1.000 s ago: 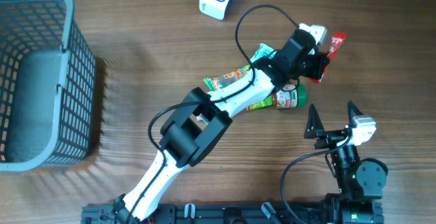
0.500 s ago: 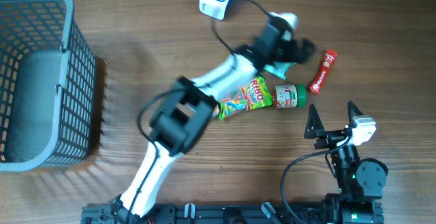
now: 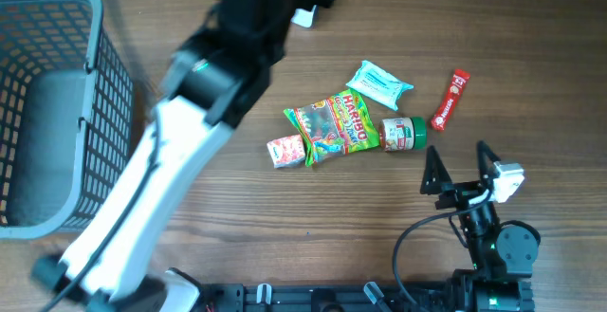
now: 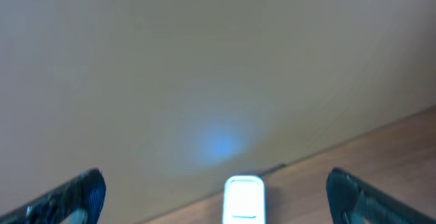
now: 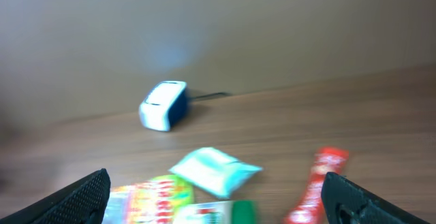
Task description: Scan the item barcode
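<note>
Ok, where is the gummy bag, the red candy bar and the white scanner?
gummy bag (image 3: pixel 332 127), overhead view, middle of its colourful front.
red candy bar (image 3: pixel 450 100), overhead view, middle of the wrapper.
white scanner (image 5: pixel 163 105), right wrist view, on its white top.

1. Wooden table (image 3: pixel 531 46): brown, bare grain.
2. Left: grey mesh basket (image 3: pixel 57 103).
3. Centre: gummy bag (image 3: pixel 332 127); small red packet (image 3: pixel 285 150) just left of it, green-capped jar (image 3: pixel 406 134) against its right end.
4. Right: teal tissue pack (image 3: pixel 379 82), red snack bar (image 3: pixel 450 100), lying apart.
5. Far edge: white scanner (image 5: pixel 163 105).
</note>
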Motion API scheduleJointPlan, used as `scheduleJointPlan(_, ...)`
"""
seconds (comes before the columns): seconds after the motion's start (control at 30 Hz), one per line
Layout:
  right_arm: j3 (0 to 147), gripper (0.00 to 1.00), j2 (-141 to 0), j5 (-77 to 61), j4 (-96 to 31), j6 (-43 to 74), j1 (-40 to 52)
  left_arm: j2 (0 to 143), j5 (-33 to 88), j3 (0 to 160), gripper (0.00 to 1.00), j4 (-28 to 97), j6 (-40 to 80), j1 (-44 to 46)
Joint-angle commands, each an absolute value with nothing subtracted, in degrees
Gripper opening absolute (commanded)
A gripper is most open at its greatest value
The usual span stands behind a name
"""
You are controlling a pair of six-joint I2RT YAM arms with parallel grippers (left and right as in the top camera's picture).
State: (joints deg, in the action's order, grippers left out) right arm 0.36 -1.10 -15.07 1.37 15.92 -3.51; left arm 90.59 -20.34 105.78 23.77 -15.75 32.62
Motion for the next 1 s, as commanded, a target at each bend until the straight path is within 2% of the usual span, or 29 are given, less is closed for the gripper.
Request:
scheduleJointPlan(0.0, 0.3, 1.00, -0.8, -29.3, 1.9, 27.0, -3.3, 85.4, -23.1, 106.2, 1.00, 29.5, -20.6, 32.2)
scheduleJointPlan(0.1, 0.3, 1.00, -0.8, -39.4, 1.8, 27.1, -3.3, 83.1, -28.1, 106.2, 1.00, 28.9, -25.3, 32.2)
scheduleJointPlan(0.23, 0.3, 1.00, -0.8, -49.5, 1.0, 26.9, -3.3, 81.8, -29.4, 106.2, 1.00, 29.9, -24.3, 31.2)
scheduleJointPlan(0.37, 0.4, 1.00, -0.8, -49.4, 0.8, 28.1, -3.4, 77.0, -28.0, 102.6, 1.00, 30.5, -20.1, 29.5)
scheduleJointPlan(0.47, 1.2, 1.00, -3.1, -44.2, -0.3, 32.9, -3.4, 67.7, -26.0, 94.2, 1.00, 26.2, -20.1, 25.7)
scheduleJointPlan(0.53, 5.1, 1.00, -6.5, -38.9, -8.3, 32.7, -3.4, 60.4, -25.7, 87.3, 1.00, 21.7, -17.7, 22.1)
scheduleJointPlan(0.63, 17.2, 1.00, -13.8, -30.6, -23.6, 25.7, -3.4, 47.1, -13.2, 76.6, 1.00, 18.4, -15.6, 13.9)
scheduleJointPlan(0.7, 30.5, 1.00, -21.6, -22.2, -35.0, 24.2, -3.4, 38.5, -3.7, 71.6, 1.00, 17.0, -15.3, 8.0)
scheduleJointPlan(0.8, 49.3, 1.00, -36.3, -11.1, -52.0, 26.9, -3.4, 29.9, -1.9, 69.6, 1.00, 16.0, -12.5, 0.7)
scheduleJointPlan(0.87, 55.5, 1.00, -43.0, -12.3, -56.6, 27.0, -3.4, 27.5, -1.9, 69.6, 1.00, 16.0, -11.4, -2.1)
scheduleJointPlan(0.97, 58.6, 1.00, -52.5, -24.6, -59.0, 26.7, -3.4, 25.8, -1.9, 70.0, 1.00, 11.9, -6.3, -4.3)
